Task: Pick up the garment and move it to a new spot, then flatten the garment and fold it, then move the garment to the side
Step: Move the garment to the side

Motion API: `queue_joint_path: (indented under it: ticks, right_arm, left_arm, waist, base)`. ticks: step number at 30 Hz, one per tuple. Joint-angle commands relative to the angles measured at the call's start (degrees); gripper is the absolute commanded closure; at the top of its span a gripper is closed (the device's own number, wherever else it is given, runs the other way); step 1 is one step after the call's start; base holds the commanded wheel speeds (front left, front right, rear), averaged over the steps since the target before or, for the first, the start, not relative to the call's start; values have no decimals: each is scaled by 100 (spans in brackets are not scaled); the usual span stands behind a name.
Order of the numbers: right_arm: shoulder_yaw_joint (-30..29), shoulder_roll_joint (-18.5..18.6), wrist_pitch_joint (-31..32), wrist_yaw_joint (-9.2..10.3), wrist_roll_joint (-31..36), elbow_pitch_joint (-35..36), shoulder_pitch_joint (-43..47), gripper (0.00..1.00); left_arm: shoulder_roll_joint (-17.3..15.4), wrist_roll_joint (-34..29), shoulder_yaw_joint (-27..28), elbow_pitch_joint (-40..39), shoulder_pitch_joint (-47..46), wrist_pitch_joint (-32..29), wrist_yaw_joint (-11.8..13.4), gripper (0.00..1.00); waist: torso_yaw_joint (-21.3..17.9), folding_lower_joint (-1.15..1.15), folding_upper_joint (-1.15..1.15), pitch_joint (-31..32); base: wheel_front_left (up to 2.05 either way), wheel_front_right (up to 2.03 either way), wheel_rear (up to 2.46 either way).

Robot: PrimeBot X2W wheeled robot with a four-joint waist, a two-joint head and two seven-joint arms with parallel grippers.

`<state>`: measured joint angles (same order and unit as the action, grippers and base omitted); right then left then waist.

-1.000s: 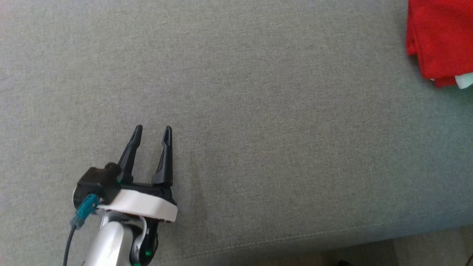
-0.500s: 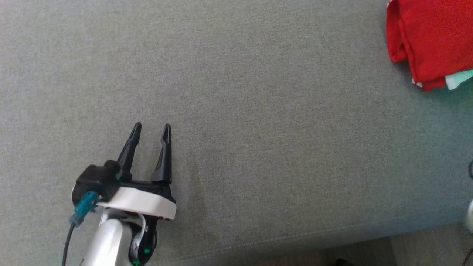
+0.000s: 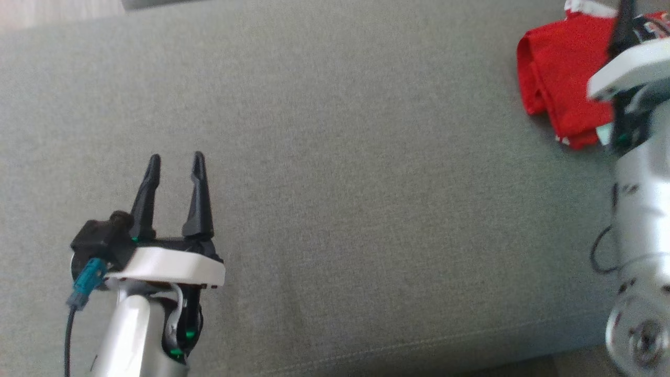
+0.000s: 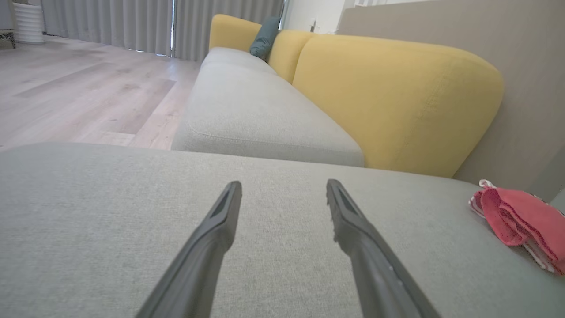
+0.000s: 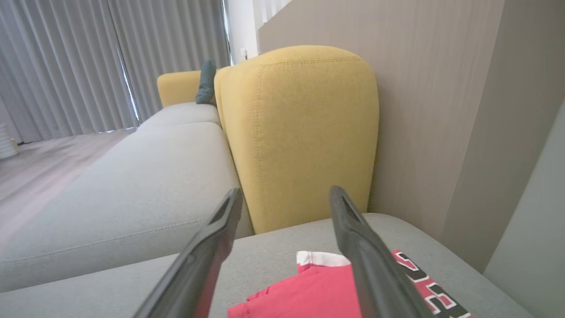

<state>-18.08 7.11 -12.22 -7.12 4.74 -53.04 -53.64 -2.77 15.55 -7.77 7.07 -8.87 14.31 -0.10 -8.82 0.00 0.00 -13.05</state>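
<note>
The garment [image 3: 560, 89] is a red folded bundle with white trim, lying at the far right of the grey cushion [image 3: 366, 183]. In the left wrist view the garment [image 4: 521, 216] sits far off to the right. My right arm [image 3: 641, 209] reaches in beside and over its right part. In its wrist view my right gripper [image 5: 286, 194] is open just above the garment [image 5: 318, 291], nothing between the fingers. My left gripper [image 3: 176, 157] hovers open and empty over bare cushion at the lower left, and its own view shows the left gripper [image 4: 283, 184] the same way.
A yellow backrest [image 5: 300, 132] and a beige wall panel [image 5: 432, 110] stand behind the garment. A second grey seat [image 4: 256, 115] runs on beyond, with wooden floor [image 4: 66, 97] to its left. The cushion's front seam [image 3: 419, 340] lies near the bottom.
The head camera has turned, shifting the whole picture left and down. My right arm has come into view beside the garment, and its gripper has gone from shut to open.
</note>
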Motion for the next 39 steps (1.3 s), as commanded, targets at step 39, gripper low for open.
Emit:
queue_joint_path:
  ticks: [39]
  right_arm:
    - [2507,-423,-53,-36,-1885,3768,4630,0]
  left_arm:
    - [-11,274,-145,361,890,69,685,0]
  waist:
    - [451,0,0,1389]
  base:
    - [0,0,0]
